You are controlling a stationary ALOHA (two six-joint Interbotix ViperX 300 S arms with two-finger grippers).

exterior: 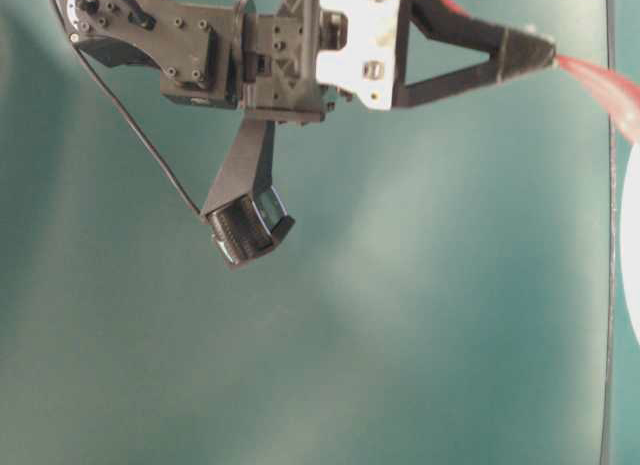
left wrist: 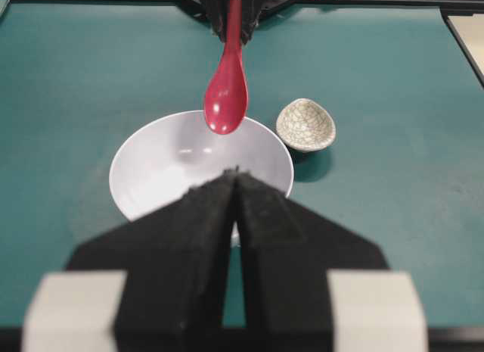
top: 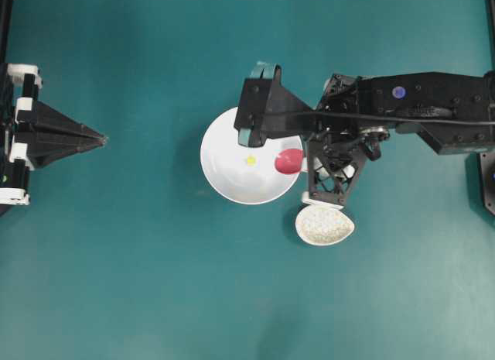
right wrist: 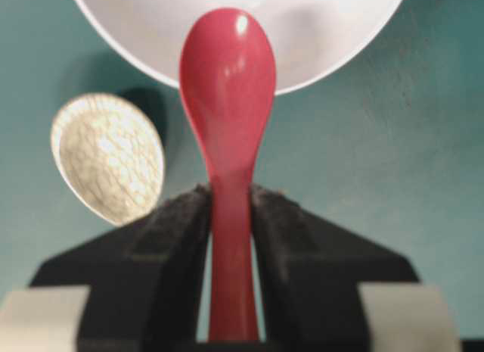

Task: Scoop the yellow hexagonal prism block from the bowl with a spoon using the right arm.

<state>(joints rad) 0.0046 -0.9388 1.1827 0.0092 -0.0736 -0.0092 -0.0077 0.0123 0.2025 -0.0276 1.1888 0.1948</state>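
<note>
The tiny yellow hexagonal prism block point(top: 250, 160) lies near the middle of the white bowl point(top: 220, 178). My right gripper point(right wrist: 231, 197) is shut on the handle of the pink-red spoon point(right wrist: 227, 79). The spoon's scoop point(top: 288, 161) hangs over the bowl's right rim, to the right of the block and apart from it. The table-level view shows the right gripper point(exterior: 545, 53) raised, with the spoon point(exterior: 600, 85) slanting down from it. My left gripper point(top: 102, 140) rests shut and empty at the far left. In the left wrist view its fingers point(left wrist: 204, 216) hide the bowl's near part, and the block is not seen.
A speckled off-white spoon rest point(top: 324, 224) sits on the teal table just right of and below the bowl, under the right wrist. The right arm point(top: 418, 104) stretches in from the right edge, and its wrist camera mount point(top: 259, 104) overhangs the bowl's upper rim.
</note>
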